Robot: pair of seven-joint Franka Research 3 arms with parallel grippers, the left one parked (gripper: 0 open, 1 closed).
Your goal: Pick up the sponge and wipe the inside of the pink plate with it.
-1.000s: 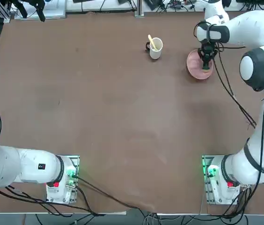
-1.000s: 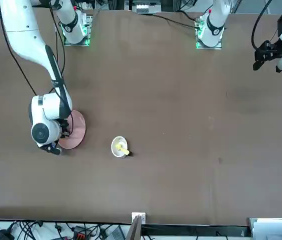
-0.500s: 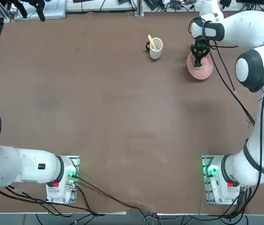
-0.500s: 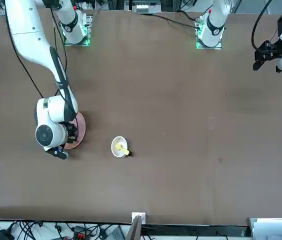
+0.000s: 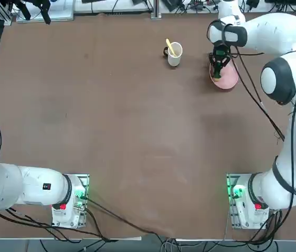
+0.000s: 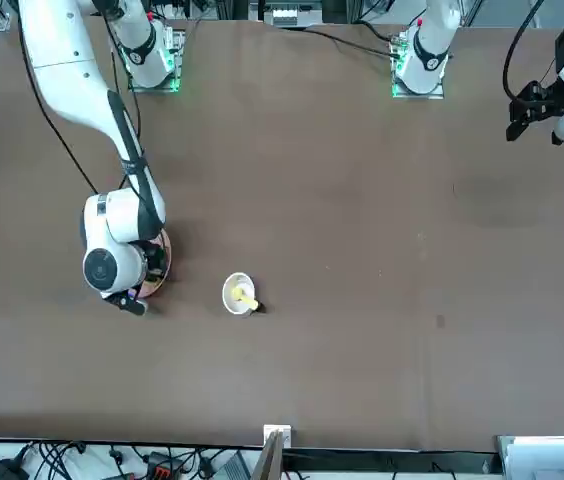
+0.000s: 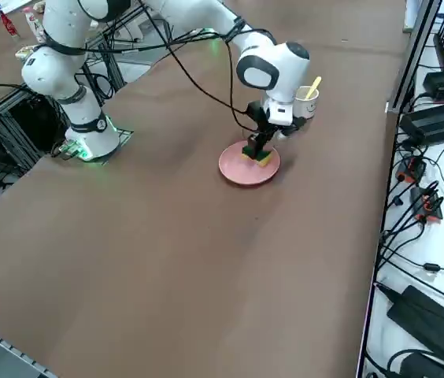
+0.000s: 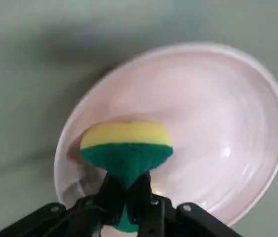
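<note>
Pincer (image 8: 127, 190) pinching sponge (image 8: 126, 148), partly hiding plate (image 8: 203, 123)

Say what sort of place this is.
Probably a robotics lab: two white robot arms bolted to one table, cables and power bricks beside it, metal framing along its edge.

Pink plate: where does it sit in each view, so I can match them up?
Top: the pink plate, upper right, under the right gripper.
Front: left of centre, mostly hidden behind the arm.
Right side: just above centre, nearer the camera than the mug.
Right wrist: fills much of the picture, with the sponge in the gripper over it.
Shared landmark: the right arm, in all four views.
</note>
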